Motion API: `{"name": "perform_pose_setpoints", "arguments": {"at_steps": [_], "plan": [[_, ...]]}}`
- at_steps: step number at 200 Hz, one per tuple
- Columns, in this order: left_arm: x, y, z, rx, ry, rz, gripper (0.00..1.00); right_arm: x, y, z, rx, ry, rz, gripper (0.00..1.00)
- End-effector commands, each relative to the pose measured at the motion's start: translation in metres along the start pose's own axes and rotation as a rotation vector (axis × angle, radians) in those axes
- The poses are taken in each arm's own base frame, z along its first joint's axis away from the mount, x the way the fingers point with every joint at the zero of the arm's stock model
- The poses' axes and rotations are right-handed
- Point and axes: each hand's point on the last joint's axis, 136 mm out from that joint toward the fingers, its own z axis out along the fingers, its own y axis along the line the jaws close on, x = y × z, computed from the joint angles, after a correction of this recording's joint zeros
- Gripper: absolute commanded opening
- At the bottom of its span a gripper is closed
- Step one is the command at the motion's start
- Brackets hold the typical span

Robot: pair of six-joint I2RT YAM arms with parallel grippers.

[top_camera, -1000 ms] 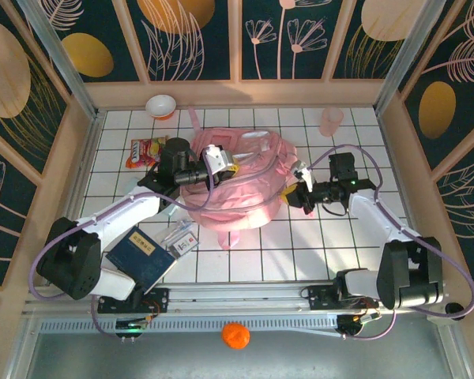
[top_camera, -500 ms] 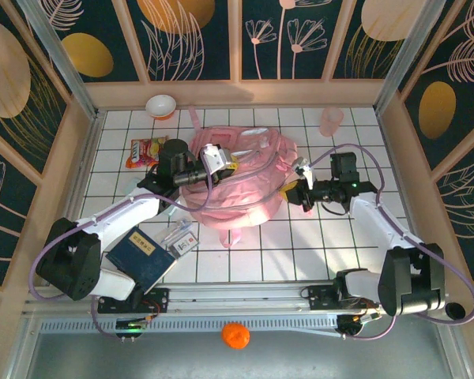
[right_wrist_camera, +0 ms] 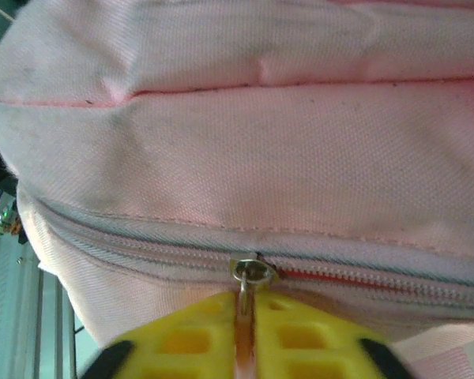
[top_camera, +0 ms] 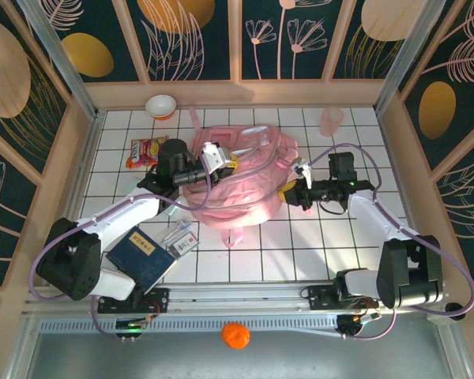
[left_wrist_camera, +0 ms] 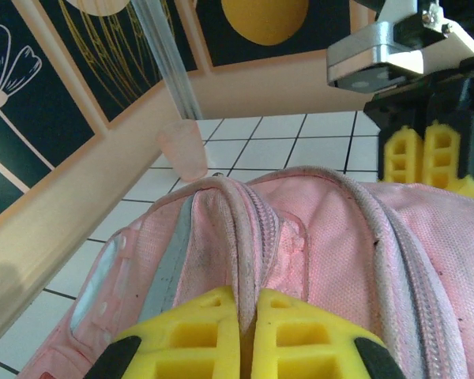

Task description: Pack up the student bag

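The student bag (top_camera: pixel 238 183), a big soft pink backpack, lies bunched in the middle of the tiled table. At its upper left side my left gripper (top_camera: pixel 220 161) is shut on a fold of its trimmed zipper edge (left_wrist_camera: pixel 249 237), and the fabric runs up between the yellow fingers (left_wrist_camera: pixel 189 332). At the bag's right side my right gripper (top_camera: pixel 290 190) is shut on the metal zipper pull (right_wrist_camera: pixel 250 274), which stands at the slider on the zipper line across the pink cloth (right_wrist_camera: pixel 261 150). The right gripper's yellow fingers (left_wrist_camera: pixel 426 154) appear beyond the bag in the left wrist view.
A translucent pink cup (top_camera: pixel 330 121) stands at the back right and a white bowl (top_camera: pixel 160 105) at the back left. A snack packet (top_camera: pixel 144 150), a dark blue book (top_camera: pixel 140 257) and a small packet (top_camera: pixel 182 237) lie left of the bag. Wooden walls ring the table.
My right gripper has shifted a little left and up along the bag's side, and the bag has bunched slightly. The left gripper has kept its hold with barely any motion.
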Motion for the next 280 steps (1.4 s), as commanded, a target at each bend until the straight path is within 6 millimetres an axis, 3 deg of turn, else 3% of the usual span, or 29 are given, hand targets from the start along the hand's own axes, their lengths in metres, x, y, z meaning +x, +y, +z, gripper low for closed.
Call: {"name": "perform_pose_setpoints", "arguments": {"at_steps": [1,44,67,72,147,185,220,223,236,280], "plan": [[-0.067,0.025,-0.015,-0.112,-0.193,0.108,0.0,0.003,0.003,0.0,-0.003,0.003,0.023,0.0],[-0.039,0.075,-0.013,-0.433,-0.015,0.081,0.0,-0.019,0.006,-0.01,0.065,-0.03,0.093,0.0],[-0.021,0.078,-0.005,-0.5,0.07,0.081,0.0,-0.031,0.015,-0.007,0.061,-0.043,0.136,0.0],[-0.031,0.082,-0.003,-0.515,0.06,0.087,0.0,-0.032,0.018,-0.005,0.061,-0.039,0.14,0.0],[-0.015,0.095,0.027,-0.646,0.166,-0.033,0.0,-0.045,0.041,0.012,0.117,-0.03,0.283,0.0],[-0.032,0.09,0.047,-0.651,0.089,-0.17,0.0,-0.06,0.047,0.023,0.159,-0.054,0.396,0.0],[-0.055,0.099,0.061,-0.688,0.026,-0.363,0.0,-0.068,0.046,0.028,0.228,-0.071,0.51,0.0],[-0.045,0.099,0.067,-0.69,0.045,-0.378,0.0,-0.068,0.045,0.028,0.236,-0.074,0.523,0.0],[-0.052,0.101,0.073,-0.7,0.026,-0.422,0.0,-0.07,0.041,0.025,0.267,-0.086,0.58,0.0],[-0.076,0.109,0.087,-0.715,-0.052,-0.539,0.0,-0.06,0.041,0.03,0.334,-0.081,0.788,0.0]]}}
